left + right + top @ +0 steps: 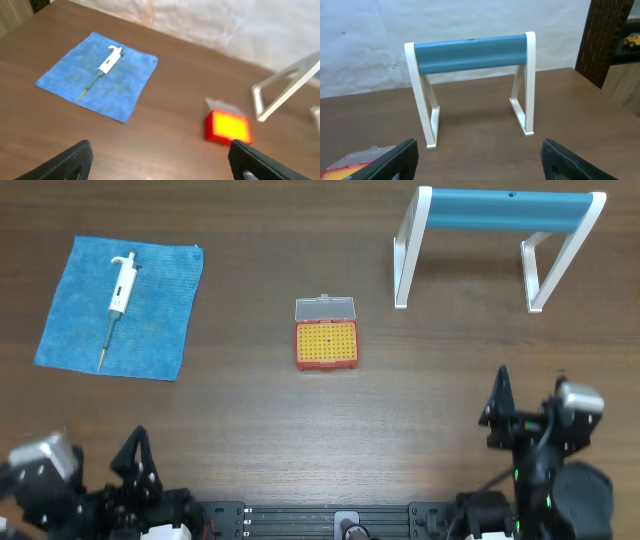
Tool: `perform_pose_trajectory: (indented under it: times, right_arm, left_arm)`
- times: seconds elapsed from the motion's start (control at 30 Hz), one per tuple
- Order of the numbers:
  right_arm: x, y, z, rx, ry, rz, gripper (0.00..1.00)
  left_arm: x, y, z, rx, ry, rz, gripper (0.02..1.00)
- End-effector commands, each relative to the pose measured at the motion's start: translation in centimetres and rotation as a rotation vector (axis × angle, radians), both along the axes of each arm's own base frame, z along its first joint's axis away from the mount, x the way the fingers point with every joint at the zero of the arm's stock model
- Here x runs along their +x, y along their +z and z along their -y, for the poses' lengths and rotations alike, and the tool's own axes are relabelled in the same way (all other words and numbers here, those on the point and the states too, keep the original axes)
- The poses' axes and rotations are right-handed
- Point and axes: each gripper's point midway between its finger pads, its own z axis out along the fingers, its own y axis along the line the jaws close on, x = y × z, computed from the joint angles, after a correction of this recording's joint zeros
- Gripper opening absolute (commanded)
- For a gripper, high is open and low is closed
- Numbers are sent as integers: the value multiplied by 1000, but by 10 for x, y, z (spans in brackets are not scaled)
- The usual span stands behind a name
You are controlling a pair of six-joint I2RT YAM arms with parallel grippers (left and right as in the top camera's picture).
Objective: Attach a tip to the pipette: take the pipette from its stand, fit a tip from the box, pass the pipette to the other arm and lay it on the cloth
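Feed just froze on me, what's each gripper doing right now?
Left gripper: jaws open, holding nothing.
Right gripper: jaws open, holding nothing.

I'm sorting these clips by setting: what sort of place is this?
Probably a laboratory-style robot workbench: a pipette lies on a blue cloth, an open box of yellow tips sits mid-table, and an empty pipette stand stands on the wooden tabletop.
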Motion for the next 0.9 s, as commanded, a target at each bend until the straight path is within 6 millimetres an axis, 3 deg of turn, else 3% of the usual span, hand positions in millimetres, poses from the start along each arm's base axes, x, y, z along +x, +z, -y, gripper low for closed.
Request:
perform_pose_trajectory:
  times: [0.03, 0.1, 0.2, 0.3, 0.37, 0.8, 0.9]
  right_arm:
    - [-34, -5, -5, -24, 44, 45, 796]
    - [-43, -17, -4, -25, 44, 20, 798]
    - [-42, -41, -5, -28, 50, -79, 807]
    - [-39, -40, -6, -27, 52, -67, 825]
    - [-39, -42, -6, -27, 52, -74, 915]
    - [-49, -72, -5, -27, 53, -205, 917]
    - [-53, -82, -5, -29, 53, -248, 919]
  left_arm:
    - [-11, -9, 6, -117, 37, 6, 879]
    - [-10, -13, 6, -120, 38, -7, 879]
    - [-7, -22, 5, -125, 40, -35, 879]
    - [-4, -30, 4, -130, 41, -61, 879]
    - [-4, -32, 4, -131, 41, -68, 879]
    - [-3, -33, 4, -131, 42, -71, 879]
    - [0, -43, 4, -137, 42, -102, 879]
